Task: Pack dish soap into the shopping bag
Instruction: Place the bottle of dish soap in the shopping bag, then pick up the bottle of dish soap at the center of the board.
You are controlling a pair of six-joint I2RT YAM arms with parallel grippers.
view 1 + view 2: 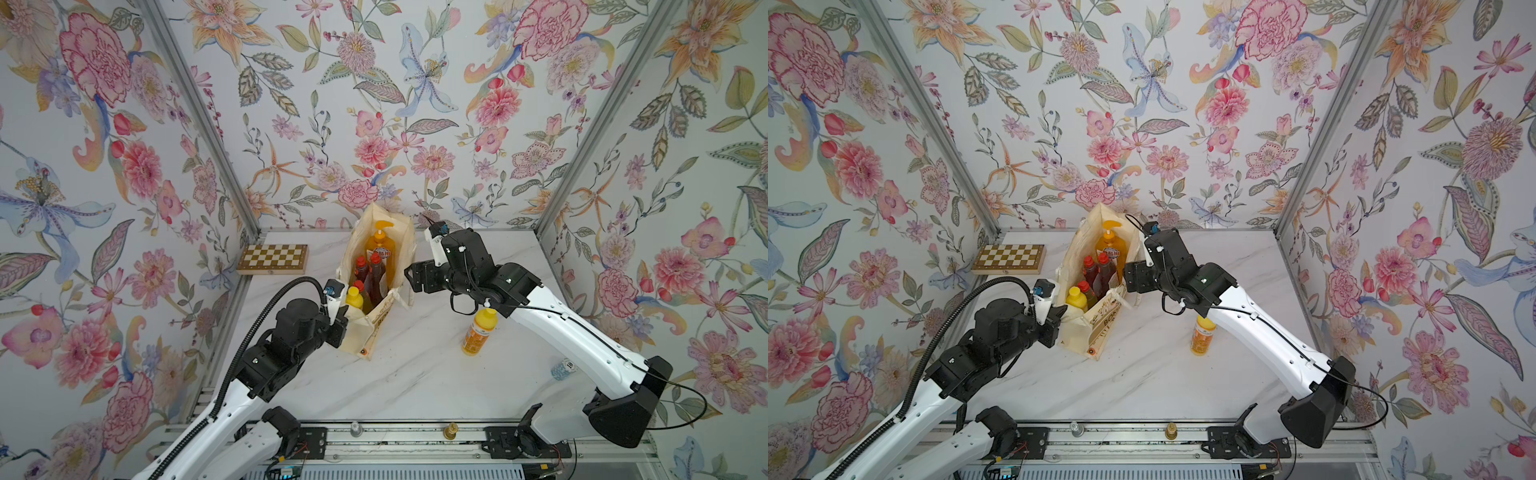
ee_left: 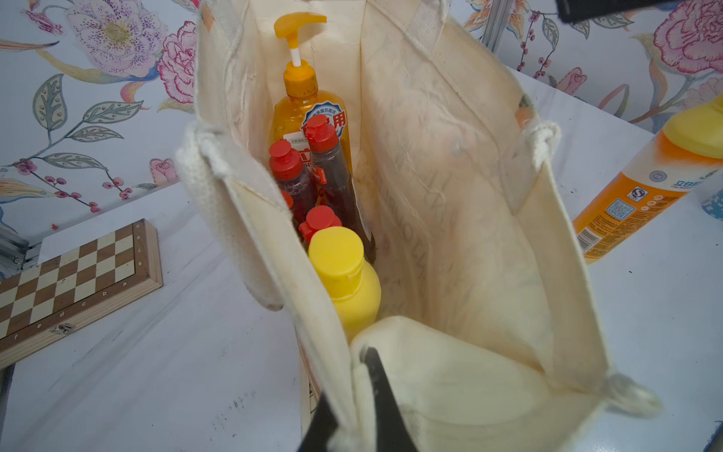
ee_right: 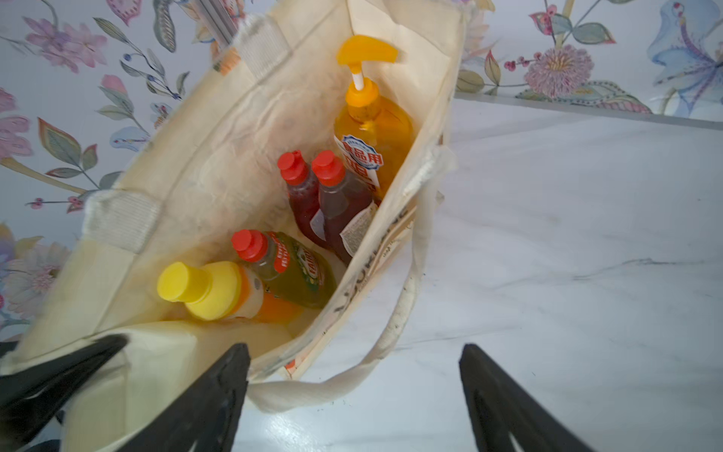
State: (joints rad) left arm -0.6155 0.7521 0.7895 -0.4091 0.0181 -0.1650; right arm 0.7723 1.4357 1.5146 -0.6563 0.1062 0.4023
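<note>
The shopping bag (image 1: 357,332) (image 1: 1077,332) stands open at mid-table. Inside stand dish soap bottles: an orange pump bottle (image 1: 379,245) (image 3: 371,125), two dark-red ones (image 3: 324,203), an olive-green one (image 3: 297,270) and a yellow-capped one (image 2: 344,270) (image 3: 211,289). Another yellow-capped orange bottle (image 1: 480,332) (image 1: 1203,336) stands on the table, right of the bag under the right arm. My left gripper (image 2: 348,375) (image 1: 340,324) is shut on the bag's near rim. My right gripper (image 3: 354,352) (image 1: 411,278) is open beside the bag's right side, with a handle strap (image 3: 395,325) hanging between its fingers.
A wooden chessboard (image 1: 272,258) (image 2: 74,281) lies at the back left corner. A small blue-and-white object (image 1: 563,368) sits near the right wall. Floral walls close three sides, and a metal rail (image 1: 415,432) runs along the front edge.
</note>
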